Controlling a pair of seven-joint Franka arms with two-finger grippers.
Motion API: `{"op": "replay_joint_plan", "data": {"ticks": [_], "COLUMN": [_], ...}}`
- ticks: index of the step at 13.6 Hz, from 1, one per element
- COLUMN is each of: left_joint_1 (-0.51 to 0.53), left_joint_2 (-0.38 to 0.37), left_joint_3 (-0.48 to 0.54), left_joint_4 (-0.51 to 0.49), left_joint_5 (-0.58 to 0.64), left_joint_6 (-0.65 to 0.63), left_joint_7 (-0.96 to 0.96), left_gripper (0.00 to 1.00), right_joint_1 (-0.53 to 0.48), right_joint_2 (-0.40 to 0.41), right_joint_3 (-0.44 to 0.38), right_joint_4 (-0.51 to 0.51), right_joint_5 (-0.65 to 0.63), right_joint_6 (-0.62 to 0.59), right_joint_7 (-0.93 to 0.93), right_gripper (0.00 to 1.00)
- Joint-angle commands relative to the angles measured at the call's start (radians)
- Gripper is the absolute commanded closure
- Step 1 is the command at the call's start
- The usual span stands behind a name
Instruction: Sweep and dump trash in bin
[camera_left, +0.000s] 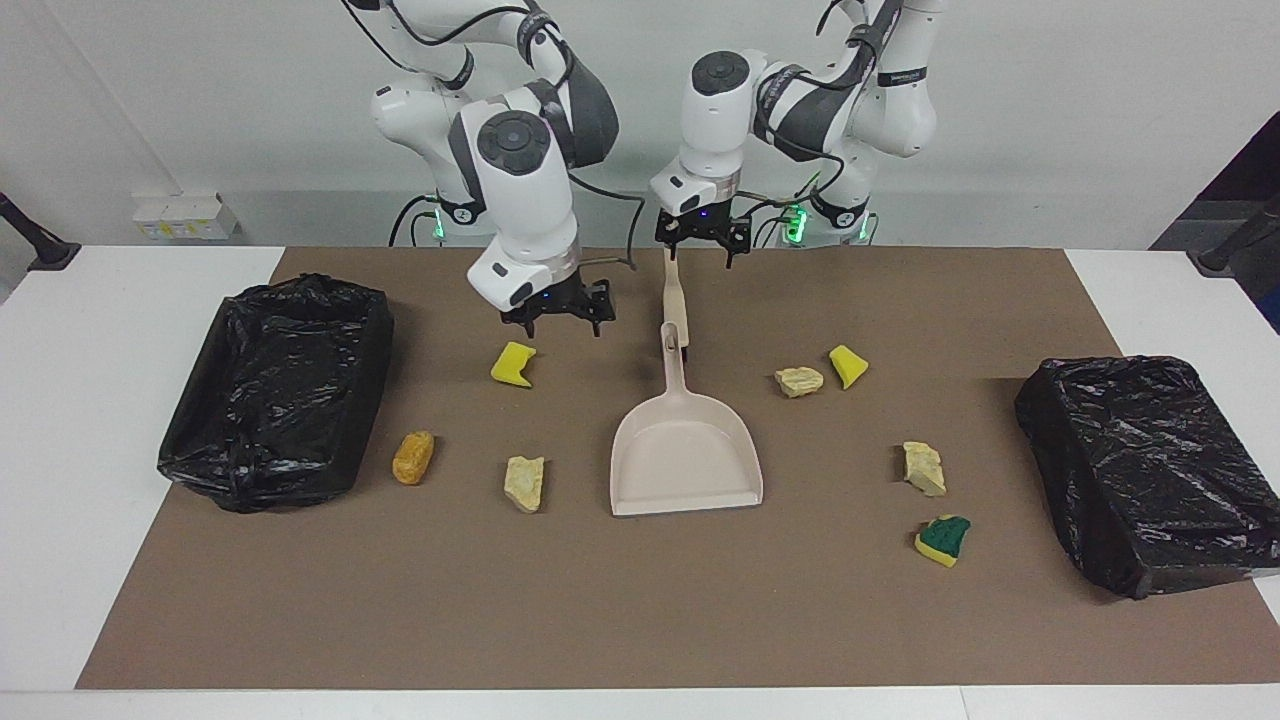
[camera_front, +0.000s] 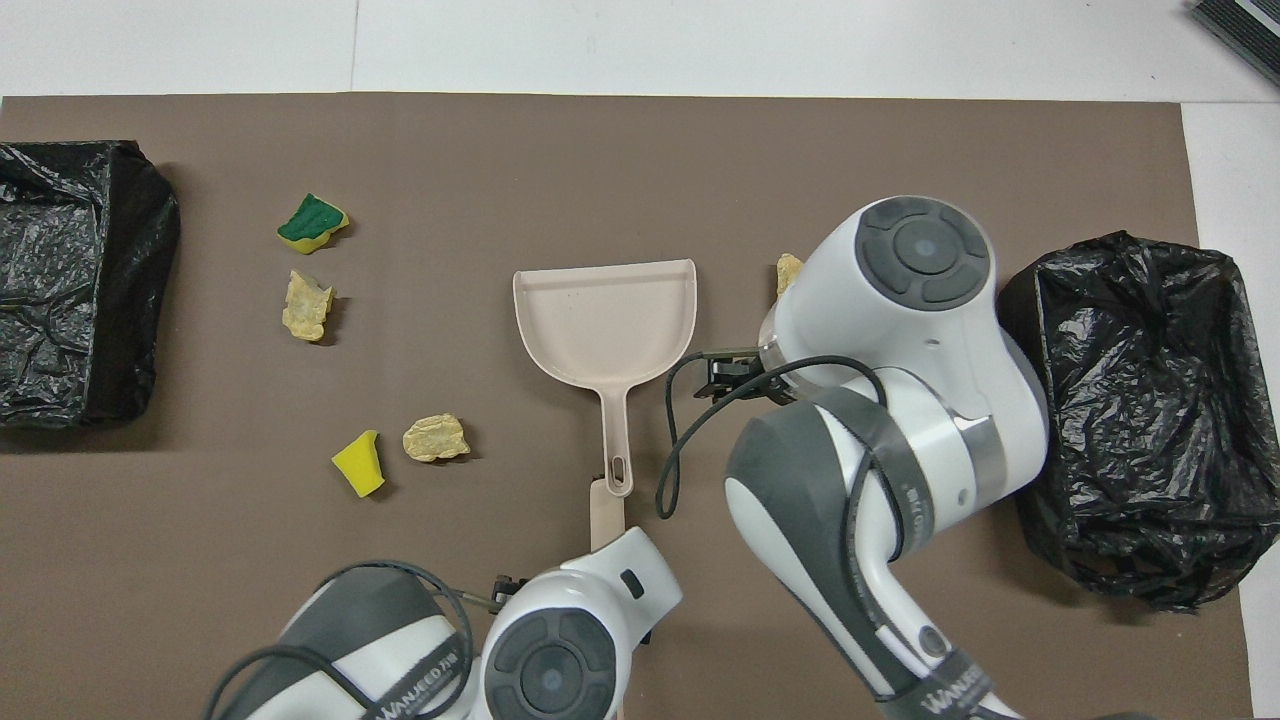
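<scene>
Left pincer: my left gripper (camera_left: 698, 252) hangs over the brush handle (camera_left: 674, 285) at the robots' edge of the brown mat (camera_left: 640, 620), fingers spread apart, gripping nothing.
Right pincer: my right gripper (camera_left: 560, 318) hovers above bare mat between the dustpan and the yellow sponge bit (camera_left: 513, 364), fingers also spread, empty.
Dustpan: a beige dustpan (camera_left: 685, 455) lies flat in the middle of the mat, its handle pointing toward me and meeting the head end of the brush.
Trash toward my right arm's end: the yellow sponge bit is nearest to me; farther out lie a beige stone-like chunk (camera_left: 525, 482) and an orange-brown lump (camera_left: 413, 457), the lump just beside the bin.
Trash toward my left arm's end: a beige chunk (camera_left: 799, 380) and a yellow wedge (camera_left: 847, 365) sit close together; farther from me are another beige chunk (camera_left: 924, 467) and, farther out again, a green-topped sponge (camera_left: 943, 539).
Bins: a bin lined with a black bag (camera_left: 278, 390) stands at my right arm's end; a second black-bagged bin (camera_left: 1150, 470) stands at my left arm's end.
State of trash: all seven scraps lie loose on the mat, none in the dustpan or bins.
</scene>
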Motion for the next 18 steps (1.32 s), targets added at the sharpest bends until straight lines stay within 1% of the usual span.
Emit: {"op": "replay_joint_plan", "data": {"ticks": [1, 4, 6, 7, 9, 12, 14, 15, 16, 17, 18], "left_joint_1": [-0.077, -0.155, -0.192, -0.203, -0.210, -0.207, -0.198, -0.197, -0.197, -0.197, -0.198], "left_joint_2": [-0.032, -0.031, -0.022, -0.026, -0.025, -0.020, -0.020, -0.021, -0.021, -0.021, -0.023], "left_joint_3": [0.018, 0.016, 0.016, 0.015, 0.016, 0.016, 0.018, 0.018, 0.018, 0.018, 0.016], "left_joint_4": [-0.074, -0.119, -0.151, -0.176, -0.196, -0.200, -0.208, -0.216, -0.220, -0.222, -0.222], "left_joint_5": [-0.003, -0.003, -0.006, -0.006, -0.006, -0.006, -0.006, -0.006, -0.006, -0.006, -0.006], "left_joint_6": [0.051, 0.091, 0.127, 0.161, 0.186, 0.203, 0.213, 0.221, 0.224, 0.224, 0.224], "left_joint_7": [-0.111, -0.224, -0.254, -0.273, -0.281, -0.276, -0.270, -0.268, -0.265, -0.264, -0.259], "left_gripper": [0.00, 0.00, 0.00, 0.00, 0.00, 0.00, 0.14, 0.27, 0.37, 0.43, 0.45], "right_joint_1": [0.041, 0.082, 0.093, 0.102, 0.133, 0.140, 0.143, 0.163, 0.177, 0.179, 0.182], "right_joint_2": [0.042, 0.085, 0.103, 0.112, 0.137, 0.152, 0.152, 0.154, 0.161, 0.172, 0.175], "right_joint_3": [-0.002, -0.002, -0.002, -0.002, -0.002, -0.002, -0.001, -0.001, -0.001, -0.001, -0.001], "right_joint_4": [0.021, 0.027, 0.028, 0.028, 0.021, 0.022, 0.022, 0.024, 0.024, 0.024, 0.022], "right_joint_5": [0.029, 0.032, 0.044, 0.046, 0.044, 0.046, 0.046, 0.059, 0.075, 0.072, 0.067], "right_joint_6": [0.037, 0.107, 0.129, 0.131, 0.199, 0.218, 0.232, 0.244, 0.272, 0.281, 0.279], "right_joint_7": [0.090, 0.154, 0.171, 0.173, 0.197, 0.200, 0.206, 0.217, 0.219, 0.219, 0.216], "right_gripper": [0.00, 0.00, 0.00, 0.00, 0.00, 0.00, 0.00, 0.00, 0.00, 0.00, 0.00]}}
